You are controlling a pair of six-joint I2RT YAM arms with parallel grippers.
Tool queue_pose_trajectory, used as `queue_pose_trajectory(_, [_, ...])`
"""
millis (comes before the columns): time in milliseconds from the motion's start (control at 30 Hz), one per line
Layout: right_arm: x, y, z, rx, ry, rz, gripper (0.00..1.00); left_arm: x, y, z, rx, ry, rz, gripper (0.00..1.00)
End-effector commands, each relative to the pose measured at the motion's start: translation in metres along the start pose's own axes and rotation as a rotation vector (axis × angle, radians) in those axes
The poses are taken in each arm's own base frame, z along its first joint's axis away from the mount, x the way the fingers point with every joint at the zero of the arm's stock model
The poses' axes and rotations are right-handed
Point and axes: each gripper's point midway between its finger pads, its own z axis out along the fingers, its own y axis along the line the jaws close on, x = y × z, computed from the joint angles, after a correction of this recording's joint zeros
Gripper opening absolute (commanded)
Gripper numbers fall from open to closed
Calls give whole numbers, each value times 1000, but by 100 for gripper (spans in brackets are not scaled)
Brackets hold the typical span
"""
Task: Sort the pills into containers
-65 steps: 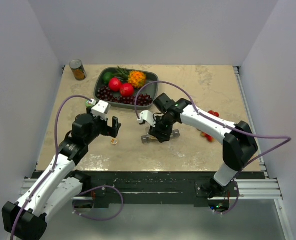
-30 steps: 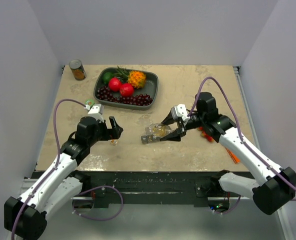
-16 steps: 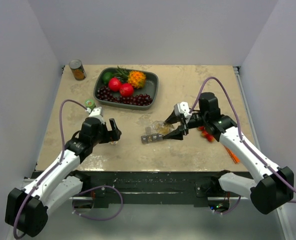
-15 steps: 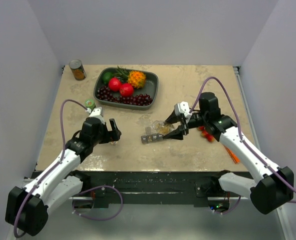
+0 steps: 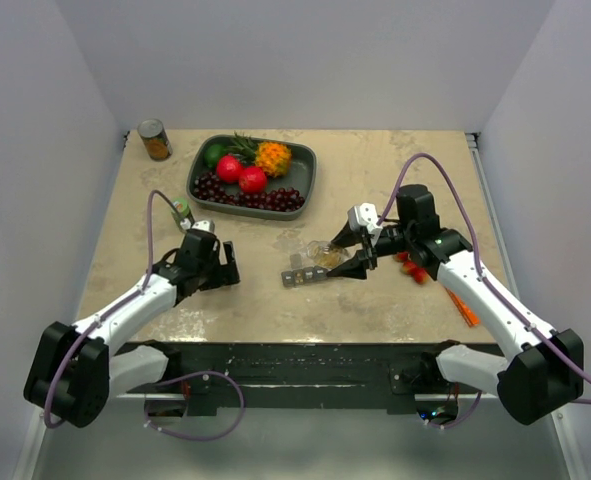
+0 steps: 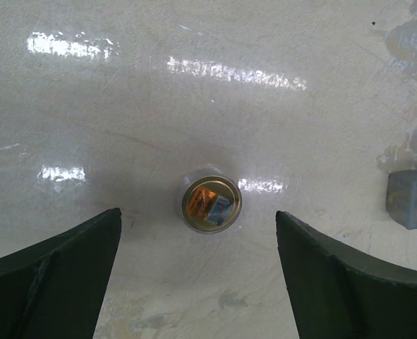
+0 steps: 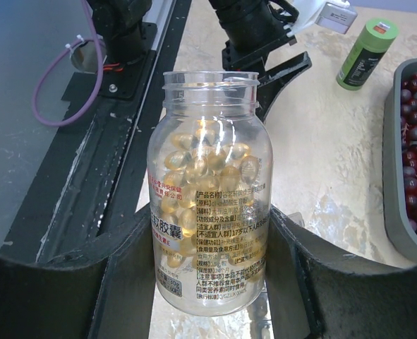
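My right gripper (image 7: 212, 236) is shut on a clear open pill bottle (image 7: 209, 183) full of yellow softgels, tilted on its side. In the top view the right gripper (image 5: 348, 252) holds the bottle (image 5: 324, 255) just above the grey strip of containers (image 5: 301, 276) at the table's middle. My left gripper (image 6: 198, 233) is open, low over the table, its fingers either side of a small round cap (image 6: 211, 204) without touching it. One end of the containers (image 6: 411, 198) shows at the right edge. In the top view the left gripper (image 5: 226, 268) is left of the containers.
A dark grey fruit tray (image 5: 306, 172) stands at the back centre and a tin can (image 5: 155, 140) at the back left. A green tube (image 5: 182, 211) stands behind the left gripper. Small red items (image 5: 416, 272) and an orange item (image 5: 465, 315) lie to the right.
My left arm has lowered its open gripper over the cap. My right arm lifted the bottle, then held still for the last half second.
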Motion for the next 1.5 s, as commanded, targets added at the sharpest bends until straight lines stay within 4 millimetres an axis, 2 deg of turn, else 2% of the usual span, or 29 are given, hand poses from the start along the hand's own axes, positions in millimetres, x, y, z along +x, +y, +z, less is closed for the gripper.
queue_pose_trajectory(0, [-3,2,0,-19,-15,-28,0,-25,-13,2,14,-51,-28,93])
queue_pose_trajectory(200, [-2,1,-1,-18,-12,-30,0,-23,-15,14,-10,-8,-14,88])
queue_pose_trajectory(233, [-2,1,-1,-16,-12,-30,0,-27,-19,14,-7,-14,-19,84])
queue_pose_trajectory(333, [-1,0,-1,-15,-11,-31,0,-21,-25,18,-26,15,4,83])
queue_pose_trajectory(400, [0,-1,-1,-11,-9,-28,0,-15,-26,20,-74,28,34,78])
queue_pose_trajectory(667, [0,-1,-1,-12,-8,-30,0,5,-17,23,-216,75,75,68])
queue_pose_trajectory(767, [1,-1,-1,-11,-7,-30,0,7,-16,23,-219,82,77,63])
queue_pose_trajectory(1000, [2,-1,-1,-9,-4,-28,0,10,-17,22,-211,88,86,59])
queue_pose_trajectory(1067, [3,-2,-1,-7,-3,-28,0,10,-17,24,-210,85,90,54])
queue_pose_trajectory(1267, [3,-2,-2,-3,-2,-29,0,8,-25,26,-167,78,108,50])
queue_pose_trajectory(1333, [4,-3,-3,-1,-1,-27,0,6,-27,24,-150,66,114,47])
queue_pose_trajectory(1433, [4,-2,-3,-2,-1,-27,0,1,-34,19,-100,47,132,35])
queue_pose_trajectory(1467, [5,-3,-3,-1,0,-27,0,2,-38,16,-70,52,138,28])
